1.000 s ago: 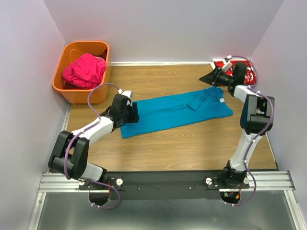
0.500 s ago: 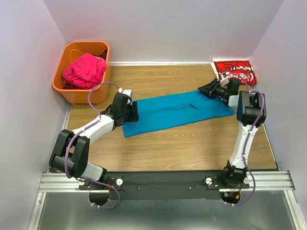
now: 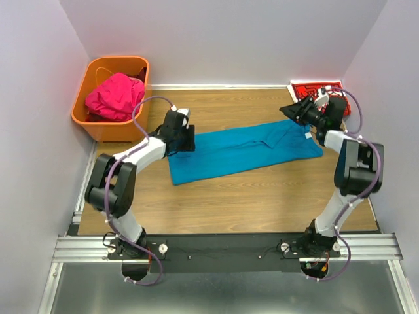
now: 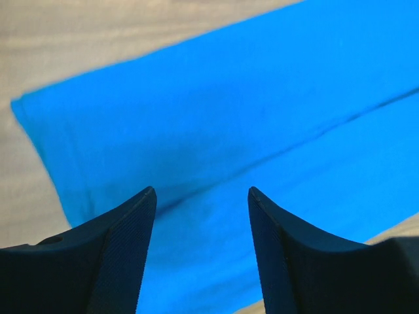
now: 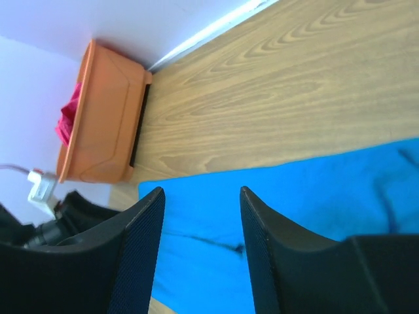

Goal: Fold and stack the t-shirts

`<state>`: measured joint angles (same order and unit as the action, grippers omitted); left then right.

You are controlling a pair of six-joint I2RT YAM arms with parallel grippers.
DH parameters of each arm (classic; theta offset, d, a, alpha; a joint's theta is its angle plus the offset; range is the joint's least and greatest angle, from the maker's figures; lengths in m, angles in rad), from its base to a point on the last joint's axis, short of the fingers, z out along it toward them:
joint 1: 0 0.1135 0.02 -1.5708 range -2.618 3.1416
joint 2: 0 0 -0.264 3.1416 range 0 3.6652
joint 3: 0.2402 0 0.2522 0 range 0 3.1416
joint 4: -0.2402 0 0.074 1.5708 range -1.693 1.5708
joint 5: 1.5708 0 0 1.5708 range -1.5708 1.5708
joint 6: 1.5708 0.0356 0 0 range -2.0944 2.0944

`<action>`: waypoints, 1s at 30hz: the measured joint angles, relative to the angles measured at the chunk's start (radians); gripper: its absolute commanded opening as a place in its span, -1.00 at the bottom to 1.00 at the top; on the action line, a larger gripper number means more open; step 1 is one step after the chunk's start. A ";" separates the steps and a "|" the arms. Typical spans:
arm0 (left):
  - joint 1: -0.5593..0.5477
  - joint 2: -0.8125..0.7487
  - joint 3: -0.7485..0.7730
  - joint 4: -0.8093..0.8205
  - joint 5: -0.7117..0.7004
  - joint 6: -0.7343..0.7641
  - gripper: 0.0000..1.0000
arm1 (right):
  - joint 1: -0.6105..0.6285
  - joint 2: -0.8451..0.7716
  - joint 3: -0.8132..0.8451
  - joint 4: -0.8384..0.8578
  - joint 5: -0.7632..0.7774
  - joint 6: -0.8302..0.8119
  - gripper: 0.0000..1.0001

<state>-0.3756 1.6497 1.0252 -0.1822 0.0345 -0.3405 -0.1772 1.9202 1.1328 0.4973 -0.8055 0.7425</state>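
The teal-blue t-shirt (image 3: pixel 242 149) lies folded into a long strip across the middle of the table. My left gripper (image 3: pixel 183 137) is open and empty just above its left end; in the left wrist view (image 4: pixel 200 193) only teal cloth (image 4: pixel 262 98) shows between the fingers. My right gripper (image 3: pixel 291 110) is open and empty, hovering over the shirt's far right end, with the shirt (image 5: pixel 314 196) below it (image 5: pixel 201 190). The red t-shirt (image 3: pixel 314 88) lies at the back right corner, partly hidden by the right arm. The magenta-pink t-shirt (image 3: pixel 114 96) is bunched in the basket.
The orange plastic basket (image 3: pixel 91 124) stands at the back left corner against the wall and also shows in the right wrist view (image 5: pixel 98 118). Walls enclose the table on the left, back and right. Bare wood lies in front of the teal shirt.
The left gripper moved from the shirt's left end toward the far side. The right gripper lifted off the shirt's right end and drew back toward the right corner.
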 measured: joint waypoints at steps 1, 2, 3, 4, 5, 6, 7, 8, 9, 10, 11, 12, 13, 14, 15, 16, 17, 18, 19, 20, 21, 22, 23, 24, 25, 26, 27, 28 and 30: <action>0.000 0.036 0.042 -0.008 0.000 0.005 0.28 | 0.000 -0.052 -0.032 -0.019 0.023 -0.014 0.04; 0.000 0.074 0.079 -0.010 0.000 0.011 0.26 | 0.000 -0.098 -0.068 -0.039 0.048 -0.026 -0.01; 0.000 0.112 0.118 -0.019 0.000 0.019 0.22 | 0.000 -0.124 -0.089 -0.053 0.062 -0.031 -0.04; 0.000 0.129 0.132 -0.025 0.000 0.021 0.20 | 0.000 -0.151 -0.124 -0.066 0.092 -0.040 -0.06; 0.000 0.166 0.163 -0.037 0.000 0.028 0.18 | 0.000 -0.173 -0.157 -0.089 0.117 -0.043 -0.09; 0.000 0.184 0.177 -0.045 0.000 0.032 0.11 | 0.000 -0.194 -0.200 -0.111 0.147 -0.044 -0.09; 0.000 0.207 0.193 -0.056 0.000 0.039 0.08 | 0.000 -0.201 -0.226 -0.124 0.168 -0.043 -0.09; 0.000 0.233 0.211 -0.068 0.000 0.045 0.05 | 0.000 -0.208 -0.272 -0.143 0.190 -0.039 -0.09; -0.001 0.262 0.225 -0.086 0.000 0.050 -0.03 | 0.000 -0.208 -0.299 -0.161 0.203 -0.036 -0.09; -0.002 0.275 0.227 -0.094 -0.003 0.057 -0.06 | 0.000 -0.206 -0.323 -0.177 0.214 -0.034 -0.08; -0.002 0.278 0.230 -0.096 -0.005 0.062 -0.08 | 0.000 -0.200 -0.345 -0.202 0.219 -0.032 -0.07; -0.002 0.278 0.230 -0.105 -0.005 0.065 -0.10 | 0.003 -0.193 -0.352 -0.212 0.219 -0.033 -0.06; -0.003 0.277 0.228 -0.106 -0.004 0.069 -0.11 | 0.007 -0.179 -0.353 -0.221 0.221 -0.034 -0.04; -0.004 0.274 0.223 -0.106 -0.004 0.070 -0.11 | 0.013 -0.164 -0.352 -0.223 0.221 -0.035 -0.03; -0.005 0.263 0.200 -0.100 -0.003 0.071 -0.11 | 0.024 -0.148 -0.348 -0.229 0.220 -0.038 -0.02; -0.005 0.242 0.170 -0.093 0.001 0.071 -0.12 | 0.035 -0.132 -0.340 -0.233 0.220 -0.040 -0.02; -0.006 0.217 0.135 -0.084 0.007 0.070 -0.12 | 0.050 -0.113 -0.327 -0.240 0.220 -0.045 -0.02; -0.008 0.185 0.089 -0.081 0.017 0.066 -0.12 | 0.066 -0.086 -0.307 -0.239 0.214 -0.045 -0.02; -0.010 0.143 0.043 -0.084 0.031 0.062 -0.12 | 0.084 -0.063 -0.280 -0.238 0.211 -0.045 -0.02; -0.012 0.113 0.002 -0.079 0.042 0.056 -0.12 | 0.096 -0.046 -0.252 -0.243 0.210 -0.046 -0.02; -0.016 0.056 -0.060 -0.089 0.064 0.045 -0.13 | 0.111 -0.021 -0.217 -0.245 0.210 -0.048 -0.02; -0.018 0.030 -0.087 -0.095 0.076 0.039 -0.13 | 0.130 0.019 -0.168 -0.245 0.207 -0.050 -0.02; -0.026 -0.019 -0.139 -0.101 0.100 0.027 -0.13 | 0.146 0.058 -0.121 -0.245 0.196 -0.051 -0.01; -0.029 -0.042 -0.162 -0.108 0.113 0.019 -0.13 | 0.156 0.102 -0.067 -0.238 0.183 -0.050 -0.01; -0.037 -0.079 -0.195 -0.118 0.131 0.001 -0.13 | 0.169 0.126 -0.035 -0.240 0.175 -0.049 -0.01; -0.051 -0.121 -0.234 -0.139 0.156 -0.016 -0.13 | 0.182 0.171 0.027 -0.245 0.160 -0.051 0.00; -0.061 -0.142 -0.257 -0.145 0.173 -0.031 -0.12 | 0.196 0.229 0.108 -0.248 0.138 -0.051 0.01; -0.070 -0.162 -0.277 -0.149 0.192 -0.049 -0.12 | 0.202 0.259 0.156 -0.265 0.125 -0.050 0.04; -0.085 -0.193 -0.315 -0.145 0.230 -0.078 -0.12 | 0.219 0.356 0.301 -0.285 0.104 -0.050 0.05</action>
<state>-0.4606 1.4567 0.7105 -0.3271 0.2649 -0.4187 0.0418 2.2757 1.4338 0.2123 -0.7013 0.6926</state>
